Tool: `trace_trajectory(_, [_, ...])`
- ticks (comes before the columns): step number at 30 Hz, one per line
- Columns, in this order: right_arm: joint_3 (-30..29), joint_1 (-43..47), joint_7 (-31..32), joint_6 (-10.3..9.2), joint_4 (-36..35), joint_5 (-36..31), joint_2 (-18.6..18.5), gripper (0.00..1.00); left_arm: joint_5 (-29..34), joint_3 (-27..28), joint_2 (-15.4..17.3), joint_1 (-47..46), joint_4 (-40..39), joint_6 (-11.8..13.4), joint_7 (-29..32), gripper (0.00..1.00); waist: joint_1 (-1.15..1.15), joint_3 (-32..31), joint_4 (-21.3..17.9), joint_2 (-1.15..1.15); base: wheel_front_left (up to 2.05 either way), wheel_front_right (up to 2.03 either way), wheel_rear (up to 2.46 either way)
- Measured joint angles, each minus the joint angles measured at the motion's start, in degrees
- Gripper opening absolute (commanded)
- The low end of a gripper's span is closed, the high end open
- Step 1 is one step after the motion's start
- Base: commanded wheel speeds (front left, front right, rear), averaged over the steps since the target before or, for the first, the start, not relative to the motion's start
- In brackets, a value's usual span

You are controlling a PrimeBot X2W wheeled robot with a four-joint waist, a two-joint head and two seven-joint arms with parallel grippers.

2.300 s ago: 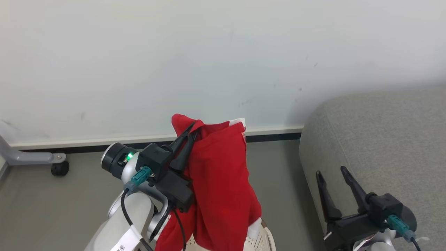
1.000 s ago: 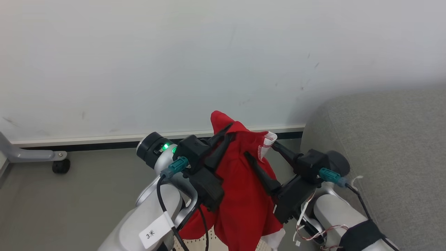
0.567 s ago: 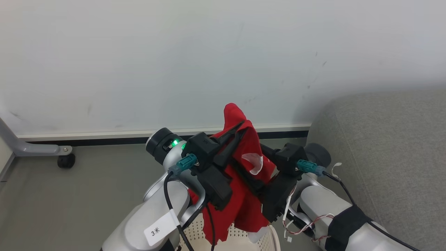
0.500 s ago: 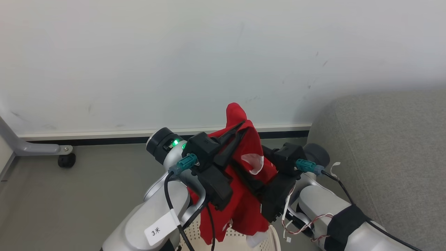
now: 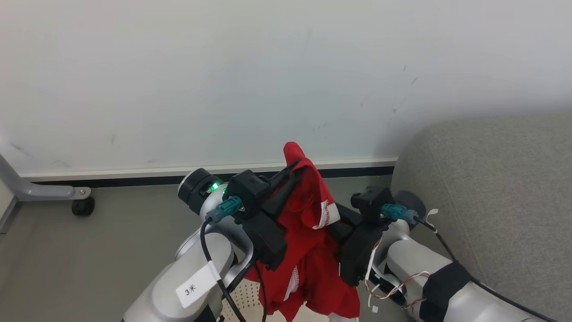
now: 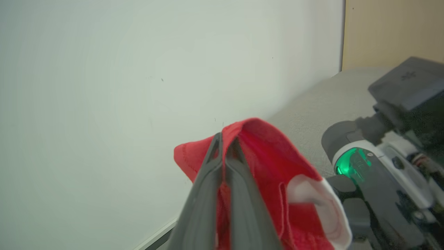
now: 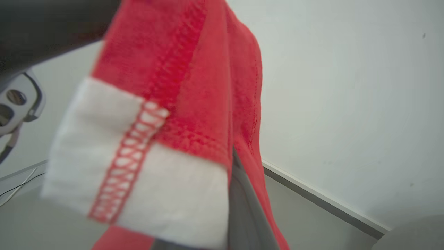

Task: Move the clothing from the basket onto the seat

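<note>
- Red fabric, the clothing (image 5: 308,259), hangs in the air between the two arms, above the basket (image 5: 243,298) and clear of the seat (image 5: 491,188).
- Left gripper (image 5: 295,167): both dark fingers are pressed together on a fold at the top of the garment. The left wrist view confirms this: the fingers (image 6: 208,180) meet with a thin layer of red cloth between them, and a peak of fabric rises just past the tips.
- Right gripper (image 5: 345,215): its fingers run under the draped cloth from the right side. They are pinching the cloth. The right wrist view shows one grey finger (image 7: 242,205) with fabric lying over it.
- White trim band (image 5: 328,214): folded outward on the garment's right side, just beside the right gripper body, with red stitching along its edge.
- Basket: a perforated cream section shows at the lower edge of the head view, directly below the hanging cloth.
- Seat: light grey upholstery to the robot's right, near the right forearm, not touching the garment.
- Background: pale wall (image 5: 223,80), grey floor (image 5: 89,259), and a black castor (image 5: 82,206) at the left.
</note>
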Motion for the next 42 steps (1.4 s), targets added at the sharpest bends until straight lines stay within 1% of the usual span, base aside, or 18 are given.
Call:
trace_trajectory(1, [0.11, -0.26, 0.0, 0.0, 0.23, 0.53, -0.12, 0.0, -0.51, 0.04, 0.07, 0.0, 0.18, 0.0, -0.04, 0.44, 0.0, 0.0, -0.09, 0.0, 0.0, 0.0, 0.0])
trace_trajectory(2, [0.16, -0.56, 0.0, 0.0, 0.46, 0.81, -0.29, 0.0, -1.04, 0.13, 0.11, 0.01, 0.32, 0.0, -0.04, 0.84, 0.0, -0.01, -0.18, 0.0, 0.0, 0.0, 0.0])
trace_trajectory(3, [0.26, -0.8, 0.0, 0.0, 0.57, 1.18, -0.48, 0.0, -1.36, 0.26, 0.18, 0.01, 0.45, 0.0, -0.04, 0.84, 0.0, -0.01, -0.27, 0.0, 0.0, 0.0, 0.0])
trace_trajectory(4, [0.32, -0.94, -0.01, 0.0, 0.7, 1.49, -0.65, 0.0, -1.52, 0.31, 0.27, 0.02, 0.56, 0.0, -0.05, 1.0, 0.0, -0.02, -0.37, 0.0, 0.0, 0.0, 0.0])
trace_trajectory(10, [1.35, -2.42, -0.01, 0.0, 1.14, 3.09, -1.63, 0.0, -2.03, 1.62, 2.2, 0.51, 1.43, 0.01, -0.51, 1.0, 0.0, -0.08, -1.44, 0.0, 0.0, 0.0, 0.0])
trace_trajectory(16, [2.03, -4.34, -0.01, 0.0, 1.29, 4.57, -3.36, 0.0, -2.59, 1.92, 2.72, 2.34, 1.63, 0.01, -0.99, 1.0, 0.0, -0.1, -3.33, 0.0, 0.0, 0.0, 0.0])
trace_trajectory(28, [3.35, -5.27, -0.02, 0.0, 1.53, 7.24, -7.46, 0.0, -4.85, 1.87, 3.24, 7.44, 1.12, 0.01, -2.03, 1.0, 0.0, -0.35, -9.96, 0.0, 0.0, 0.0, 0.0])
trace_trajectory(29, [3.35, -5.27, -0.02, 0.0, 1.53, 7.24, -7.46, 0.0, -4.85, 1.87, 3.24, 7.44, 1.12, 0.01, -2.03, 1.0, 0.0, -0.35, -9.96, 0.0, 0.0, 0.0, 0.0])
trace_trajectory(42, [3.12, -4.75, -0.05, 0.0, 0.73, 9.71, -12.48, 0.0, -5.53, 1.47, 2.41, 11.98, -0.35, 0.05, -3.0, 1.0, 0.0, -0.74, -18.71, 0.0, 0.0, 0.0, 0.0])
